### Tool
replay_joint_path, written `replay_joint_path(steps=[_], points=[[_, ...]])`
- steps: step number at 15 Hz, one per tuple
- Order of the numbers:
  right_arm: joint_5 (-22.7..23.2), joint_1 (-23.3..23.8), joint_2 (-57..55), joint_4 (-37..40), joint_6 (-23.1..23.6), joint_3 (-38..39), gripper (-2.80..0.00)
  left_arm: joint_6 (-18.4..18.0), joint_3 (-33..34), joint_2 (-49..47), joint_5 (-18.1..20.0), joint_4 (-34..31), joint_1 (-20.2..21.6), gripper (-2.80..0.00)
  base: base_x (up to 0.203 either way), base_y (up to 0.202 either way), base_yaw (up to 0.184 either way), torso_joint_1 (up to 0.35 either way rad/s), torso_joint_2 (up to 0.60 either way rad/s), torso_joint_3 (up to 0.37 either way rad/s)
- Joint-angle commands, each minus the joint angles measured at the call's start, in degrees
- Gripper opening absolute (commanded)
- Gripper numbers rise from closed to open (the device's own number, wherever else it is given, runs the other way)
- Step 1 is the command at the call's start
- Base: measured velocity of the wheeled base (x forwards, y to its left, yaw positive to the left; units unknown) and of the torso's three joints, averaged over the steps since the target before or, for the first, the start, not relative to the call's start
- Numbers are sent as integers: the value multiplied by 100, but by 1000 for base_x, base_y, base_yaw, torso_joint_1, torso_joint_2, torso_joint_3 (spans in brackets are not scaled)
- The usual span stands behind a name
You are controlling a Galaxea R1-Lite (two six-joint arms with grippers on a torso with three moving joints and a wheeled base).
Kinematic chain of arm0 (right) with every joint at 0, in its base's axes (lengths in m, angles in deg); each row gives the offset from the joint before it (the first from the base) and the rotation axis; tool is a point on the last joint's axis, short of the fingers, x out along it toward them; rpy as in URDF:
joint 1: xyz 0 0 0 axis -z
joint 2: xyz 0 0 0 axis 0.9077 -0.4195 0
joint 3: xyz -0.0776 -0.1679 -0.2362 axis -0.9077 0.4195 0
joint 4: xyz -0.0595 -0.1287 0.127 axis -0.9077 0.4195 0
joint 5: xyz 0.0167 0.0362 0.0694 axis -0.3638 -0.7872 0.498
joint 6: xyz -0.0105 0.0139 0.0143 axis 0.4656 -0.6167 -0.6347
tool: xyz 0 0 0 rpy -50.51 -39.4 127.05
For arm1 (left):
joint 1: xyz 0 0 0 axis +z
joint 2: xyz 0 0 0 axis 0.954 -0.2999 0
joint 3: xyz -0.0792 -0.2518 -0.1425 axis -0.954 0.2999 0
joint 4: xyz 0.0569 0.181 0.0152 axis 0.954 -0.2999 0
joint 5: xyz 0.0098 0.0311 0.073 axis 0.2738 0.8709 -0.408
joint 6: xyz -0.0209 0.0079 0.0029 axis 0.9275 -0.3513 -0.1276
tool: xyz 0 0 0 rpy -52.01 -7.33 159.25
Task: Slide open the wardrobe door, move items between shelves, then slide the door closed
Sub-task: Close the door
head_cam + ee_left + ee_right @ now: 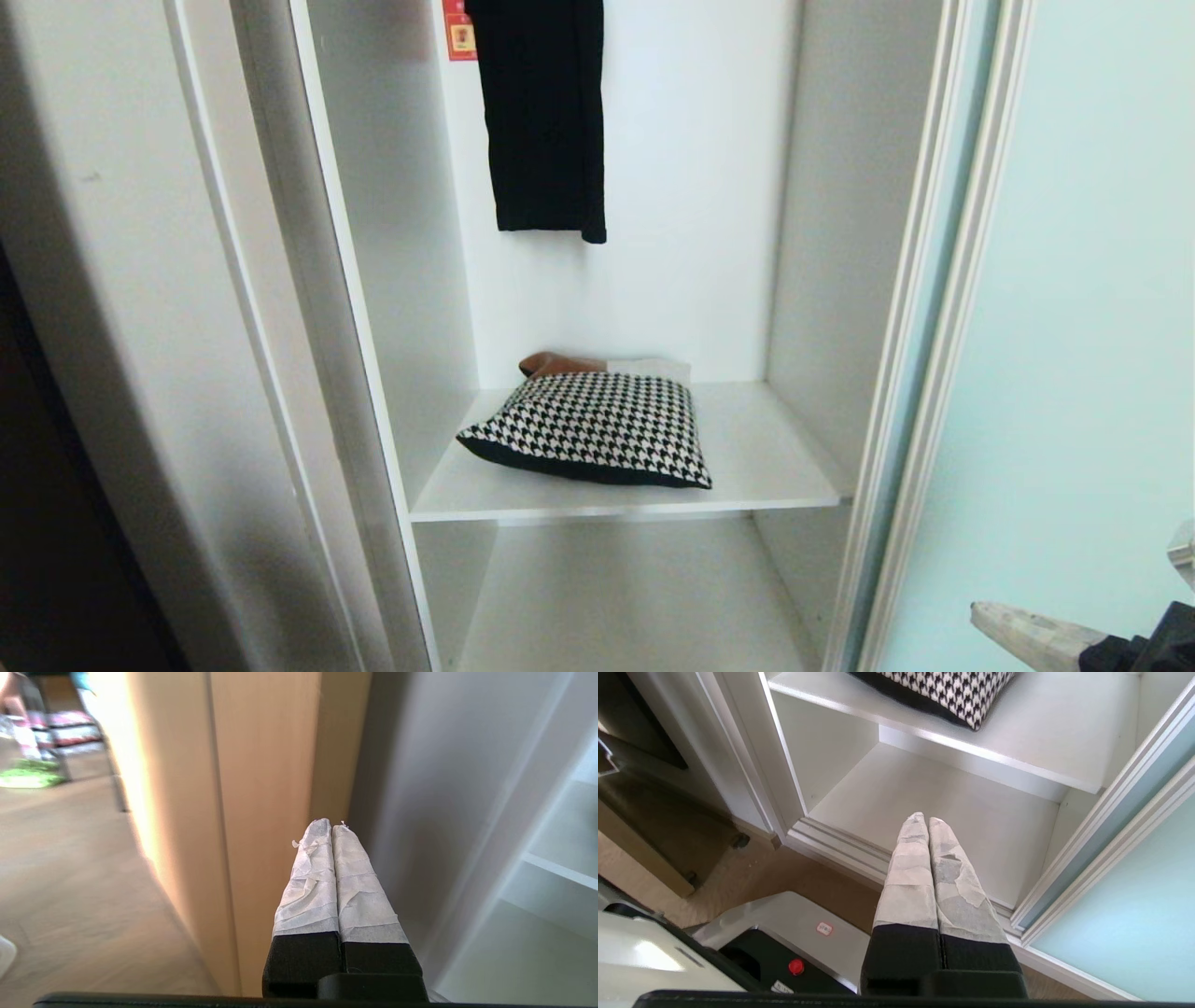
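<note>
The frosted aqua sliding door [1083, 308] stands slid to the right, leaving the compartment open. A houndstooth cushion [593, 429] in front of a brown-and-white item lies on the upper white shelf [766, 467]; its corner also shows in the right wrist view as the cushion [957, 693]. The lower shelf [635, 588] is bare. My right gripper [928, 821] is shut and empty, held low in front of the lower shelf [952, 802], beside the door [1125, 924]; its tip [980, 613] shows at the head view's lower right. My left gripper [331, 825] is shut and empty, off to the left by a wooden panel [261, 765].
A long black garment [546, 117] hangs at the back of the compartment. The white side panel [187, 327] bounds the left. The floor track [840, 844] runs along the bottom. My base with a red button [795, 966] sits below the right gripper.
</note>
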Motion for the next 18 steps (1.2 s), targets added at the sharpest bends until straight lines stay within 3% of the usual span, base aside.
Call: replay_joint_path(steps=[1,4,6,8,10,12,14,18], points=[[11,38,3,7,-10,62,-280,26,-34,865,1135,-350,157,-280,0,0,0,0,0,0],[78,47,317,60,-20,357,-280,-407,-228,1443,3021,-1165,184,-280,0,0,0,0,0,0],[169,35,706,215,-25,673,-280,-604,-251,1466,3680,-1304,188,-280,0,0,0,0,0,0],[578,39,962,598,-54,698,-280,-558,-255,1472,3700,-1293,188,-280,0,0,0,0,0,0],[597,48,1058,634,-84,666,-280,-537,-193,1472,3694,-1186,188,-280,0,0,0,0,0,0],[600,48,1072,634,-85,666,-280,-288,-58,1472,3758,-738,188,-280,0,0,0,0,0,0],[606,48,1126,634,-85,710,-280,-110,62,1470,4255,-971,188,-280,0,0,0,0,0,0],[606,48,1127,634,-253,672,-280,-92,52,1472,4177,-1057,195,-280,0,0,0,0,0,0]])
